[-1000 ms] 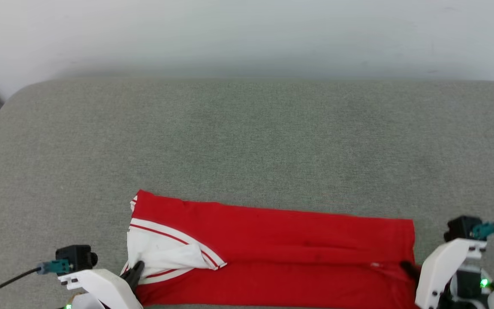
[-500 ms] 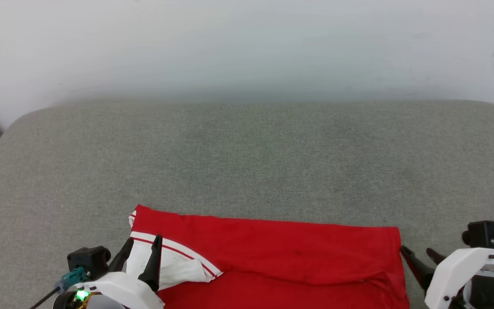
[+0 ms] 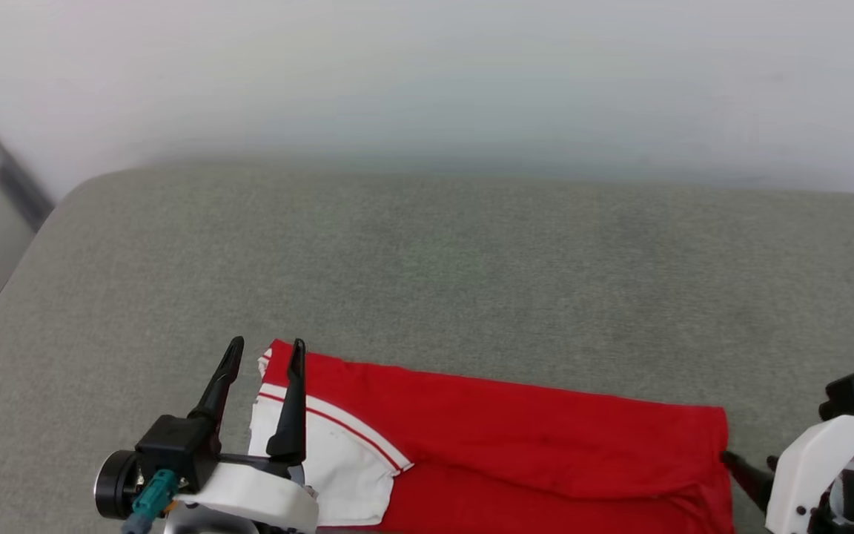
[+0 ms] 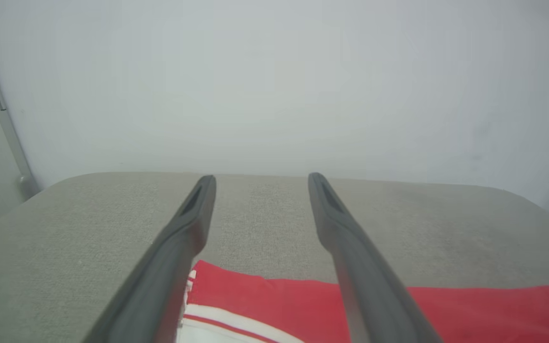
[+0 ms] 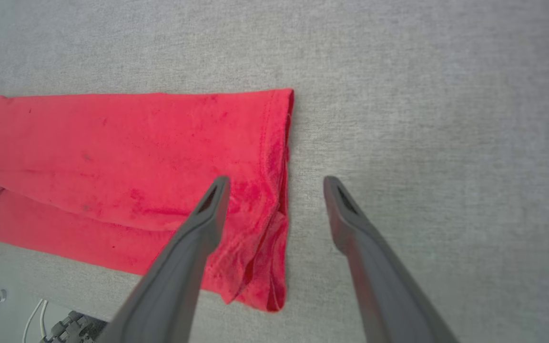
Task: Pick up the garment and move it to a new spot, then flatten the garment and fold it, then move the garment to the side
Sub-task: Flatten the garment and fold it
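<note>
You see the garment (image 3: 531, 445) folded on the grey cushion (image 3: 427, 259). Your left gripper (image 3: 267, 343) stands released over its sleeve end; your right gripper (image 5: 277, 180), also released, holds nothing.

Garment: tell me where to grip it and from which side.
Take the garment at its right-end hem, where the folded layers stack into a straight edge. Come in from the right, low along the grey surface: the open right gripper straddles that edge, so a pinch there would probably catch all layers.
</note>
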